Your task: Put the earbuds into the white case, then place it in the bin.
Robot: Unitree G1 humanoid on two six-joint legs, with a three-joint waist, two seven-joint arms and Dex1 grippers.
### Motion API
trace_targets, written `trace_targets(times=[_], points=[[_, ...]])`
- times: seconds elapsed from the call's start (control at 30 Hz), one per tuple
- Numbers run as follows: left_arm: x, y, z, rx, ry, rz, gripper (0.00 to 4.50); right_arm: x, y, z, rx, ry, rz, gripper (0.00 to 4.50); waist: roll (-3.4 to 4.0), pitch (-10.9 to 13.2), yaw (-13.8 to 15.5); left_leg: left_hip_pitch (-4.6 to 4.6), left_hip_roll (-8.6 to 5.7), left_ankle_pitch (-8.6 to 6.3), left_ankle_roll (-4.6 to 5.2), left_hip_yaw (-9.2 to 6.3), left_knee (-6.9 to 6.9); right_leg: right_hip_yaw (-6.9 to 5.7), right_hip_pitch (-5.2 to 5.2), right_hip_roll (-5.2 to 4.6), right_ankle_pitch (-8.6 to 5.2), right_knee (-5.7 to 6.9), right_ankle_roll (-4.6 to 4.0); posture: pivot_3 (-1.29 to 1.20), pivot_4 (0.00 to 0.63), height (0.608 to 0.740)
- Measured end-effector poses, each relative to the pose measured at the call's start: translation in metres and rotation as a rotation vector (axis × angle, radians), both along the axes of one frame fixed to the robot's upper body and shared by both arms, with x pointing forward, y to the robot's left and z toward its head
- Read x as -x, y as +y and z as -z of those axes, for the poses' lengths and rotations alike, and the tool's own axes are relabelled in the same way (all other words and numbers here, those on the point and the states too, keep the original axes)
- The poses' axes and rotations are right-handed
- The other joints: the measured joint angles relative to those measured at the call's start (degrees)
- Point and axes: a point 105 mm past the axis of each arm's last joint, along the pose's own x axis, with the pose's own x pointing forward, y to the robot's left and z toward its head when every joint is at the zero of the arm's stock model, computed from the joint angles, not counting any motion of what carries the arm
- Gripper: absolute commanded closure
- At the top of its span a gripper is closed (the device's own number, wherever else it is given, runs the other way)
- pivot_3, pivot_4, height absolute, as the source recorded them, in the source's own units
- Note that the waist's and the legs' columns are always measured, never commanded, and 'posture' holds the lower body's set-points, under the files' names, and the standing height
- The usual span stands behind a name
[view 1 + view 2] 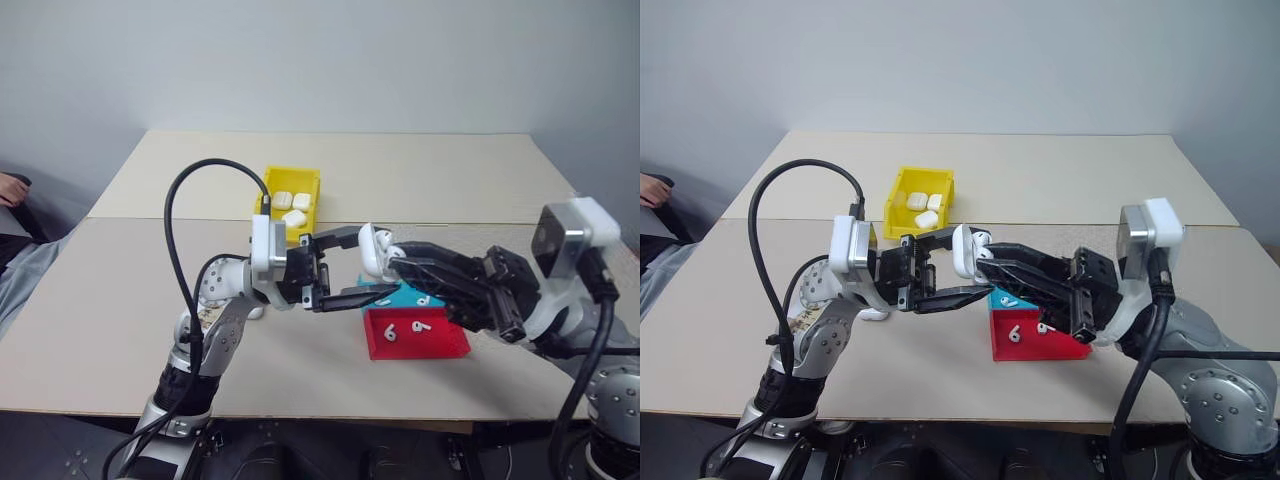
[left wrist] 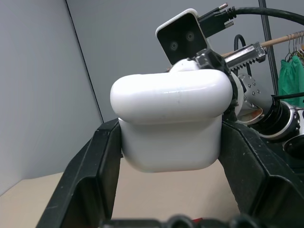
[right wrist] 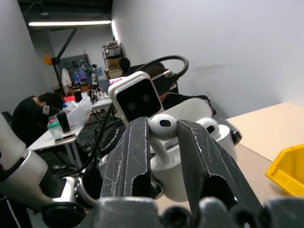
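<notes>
My left gripper (image 1: 368,268) is shut on the white case (image 2: 171,118), held above the table's middle with its lid open. My right gripper (image 3: 164,137) meets it from the right, shut on one earbud (image 3: 161,127) whose stem points down at the open case. A second earbud (image 3: 209,126) sits in the case. More earbuds (image 1: 390,333) lie on the tray below. The yellow bin (image 1: 290,176) stands farther back, left of centre, with three white cases (image 1: 284,200) in it.
A shallow teal and red tray (image 1: 440,342) lies under my right arm near the front edge. A person's hand (image 1: 12,190) shows at the far left edge. A seam (image 1: 480,222) crosses the tabletop.
</notes>
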Motion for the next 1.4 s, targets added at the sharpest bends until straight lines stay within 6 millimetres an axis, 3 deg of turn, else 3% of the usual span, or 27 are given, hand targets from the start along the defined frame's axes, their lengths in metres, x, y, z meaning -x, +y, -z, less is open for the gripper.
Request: trace_targets(times=[0.23, 0.27, 0.3, 0.73, 0.93, 1.03, 1.13, 1.27, 1.4], points=[[-0.001, 0.001, 0.001, -0.008, -0.001, -0.009, 1.70, -0.002, 0.000, 0.001, 0.017, -0.023, 0.027, 3.65, 0.00, 0.00, 0.00, 0.00, 0.00, 0.00, 0.00, 0.00, 0.00, 0.00, 0.00, 0.00, 0.00, 0.00, 0.00, 0.00, 0.150, 0.740], [-0.001, 0.001, 0.001, -0.008, -0.001, -0.009, 1.70, -0.002, 0.000, 0.001, 0.017, -0.026, 0.028, 3.13, 0.00, 0.00, 0.00, 0.00, 0.00, 0.00, 0.00, 0.00, 0.00, 0.00, 0.00, 0.00, 0.00, 0.00, 0.00, 0.00, 0.150, 0.740], [-0.001, 0.001, 0.001, -0.007, -0.001, -0.010, 1.70, -0.003, 0.000, 0.001, 0.019, -0.029, 0.036, 2.95, 0.00, 0.00, 0.00, 0.00, 0.00, 0.00, 0.00, 0.00, 0.00, 0.00, 0.00, 0.00, 0.00, 0.00, 0.00, 0.00, 0.150, 0.740], [-0.004, 0.002, 0.002, -0.010, -0.003, -0.022, 1.70, 0.000, -0.007, 0.006, 0.059, -0.037, 0.030, 2.95, 0.00, 0.00, 0.02, 0.00, -0.01, 0.00, 0.00, 0.00, 0.01, 0.00, 0.01, 0.00, 0.00, -0.01, 0.00, 0.00, 0.150, 0.740], [-0.018, -0.003, 0.012, -0.076, 0.012, -0.072, 1.70, -0.006, -0.023, -0.023, 0.140, -0.116, 0.001, 2.95, -0.01, 0.01, -0.03, 0.02, 0.00, -0.01, 0.02, -0.01, 0.06, -0.01, 0.03, 0.03, 0.00, 0.00, -0.01, 0.00, 0.150, 0.740], [-0.024, -0.009, 0.014, -0.106, 0.005, -0.078, 1.70, -0.015, -0.018, -0.040, 0.220, -0.150, -0.029, 3.53, 0.00, 0.01, -0.22, 0.00, 0.00, -0.02, 0.03, 0.05, 0.04, 0.07, -0.05, 0.03, 0.00, 0.01, -0.01, 0.00, 0.150, 0.740], [-0.023, -0.017, 0.014, -0.099, 0.002, -0.045, 1.70, -0.014, -0.008, -0.050, 0.299, -0.217, -0.077, 4.46, -0.03, 0.02, -0.04, -0.05, 0.03, -0.03, 0.04, 0.05, 0.03, -0.01, -0.03, 0.05, 0.00, -0.06, -0.01, 0.00, 0.150, 0.740], [-0.027, -0.028, 0.018, -0.112, -0.011, -0.048, 1.70, -0.020, 0.009, -0.043, 0.411, -0.223, -0.128, 4.46, -0.03, 0.02, 0.10, -0.08, 0.01, -0.04, 0.06, 0.11, 0.12, -0.03, -0.01, 0.01, 0.02, -0.05, 0.01, 0.00, 0.150, 0.740], [-0.030, -0.034, 0.017, -0.107, -0.028, -0.070, 1.70, -0.030, 0.013, -0.029, 0.504, -0.214, -0.115, 4.46, -0.03, 0.02, 0.14, -0.13, 0.01, -0.05, 0.08, 0.12, 0.14, -0.02, -0.06, -0.01, 0.02, -0.05, 0.02, 0.00, 0.150, 0.740]])
